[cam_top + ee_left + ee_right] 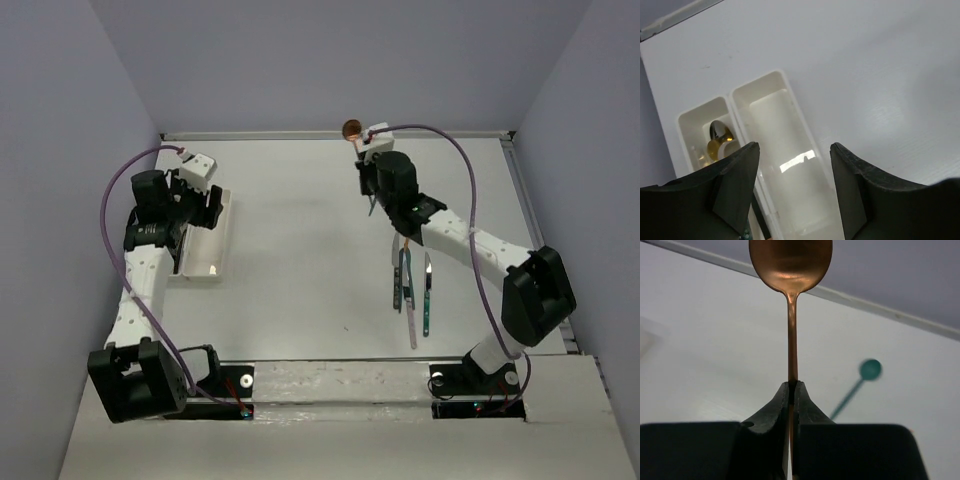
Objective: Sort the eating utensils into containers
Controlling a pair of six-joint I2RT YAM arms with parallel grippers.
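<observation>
Top external view: white table [300,230], twin trays [771,76] over on my left, loose utensils [410,290] lying together on my right.
My left gripper [794,150] hangs spread wide above one tray compartment, and the neighbouring compartment holds a gold spoon [719,140]. My right gripper [793,386] is clamped tight on the handle of a copper spoon [790,260], bowl up, near the table's far edge. A teal spoon [870,369] lies blurred on the table beyond.

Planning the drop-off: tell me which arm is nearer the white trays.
Left. Left arm hovers over the trays; right arm holds a copper spoon far across the table.
</observation>
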